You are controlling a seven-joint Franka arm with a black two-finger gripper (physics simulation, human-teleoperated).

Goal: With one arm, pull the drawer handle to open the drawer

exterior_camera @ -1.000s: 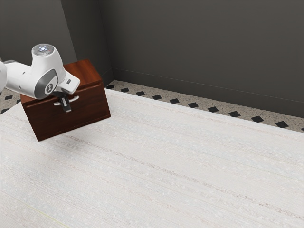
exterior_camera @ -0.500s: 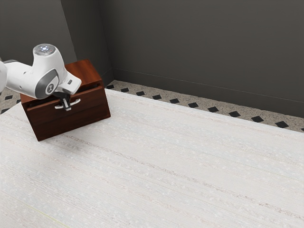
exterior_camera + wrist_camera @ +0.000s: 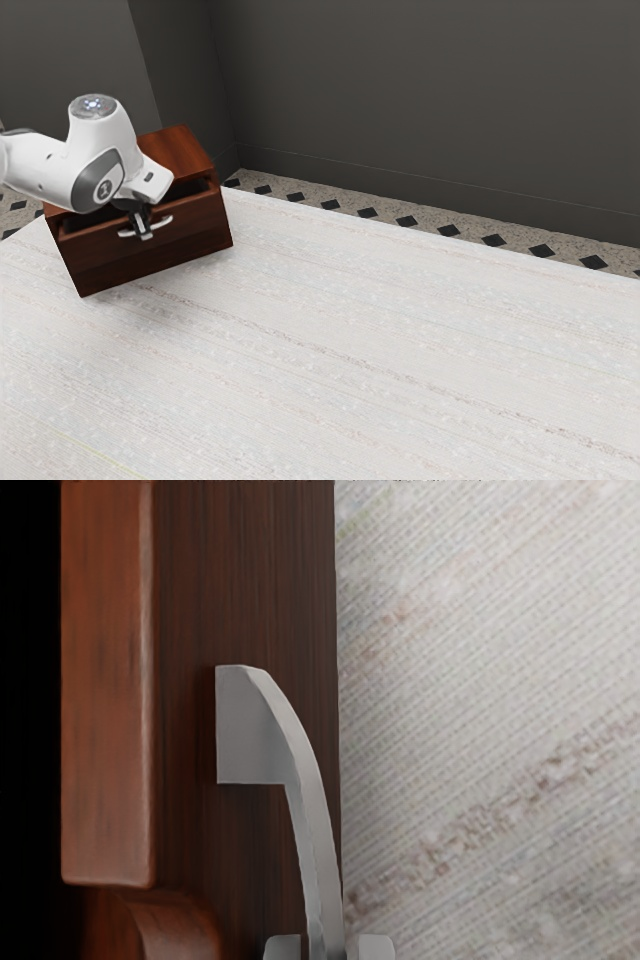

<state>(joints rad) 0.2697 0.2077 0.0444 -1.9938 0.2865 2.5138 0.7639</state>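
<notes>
Far at the exterior view's left, a white arm (image 3: 60, 170), bent down over a small reddish-brown cabinet (image 3: 150, 258). Under its hand, the black pincer (image 3: 141, 217), narrow, closed on the silver drawer handle (image 3: 147, 229) from two sides. Around that handle, the drawer (image 3: 190, 205): upper part of the cabinet's front, standing out a little from the body, with a dark gap between its upper edge and the cabinet's top panel. Cabinet itself seated on the back left part of the pale, faintly streaked desk (image 3: 360, 350), set at an angle to the desk's far edge. Further right, bare desk surface. Beyond it, a strip of speckled floor (image 3: 470, 225) with black diamond tiles. Behind that, a dark grey wall (image 3: 420, 90) with a skirting board along its foot.

Seen from the hand: black shadow of the open cavity, beside it the lighter brown top edge of the drawer, then the darker grained drawer front (image 3: 250, 600). On that front, the grey handle (image 3: 280, 770), curving off its mount and running toward the hand, with two pale pads (image 3: 283, 947) close on either side of it nearest the camera. Past the drawer front, the desk's whitish, woven-looking surface (image 3: 480, 730).
</notes>
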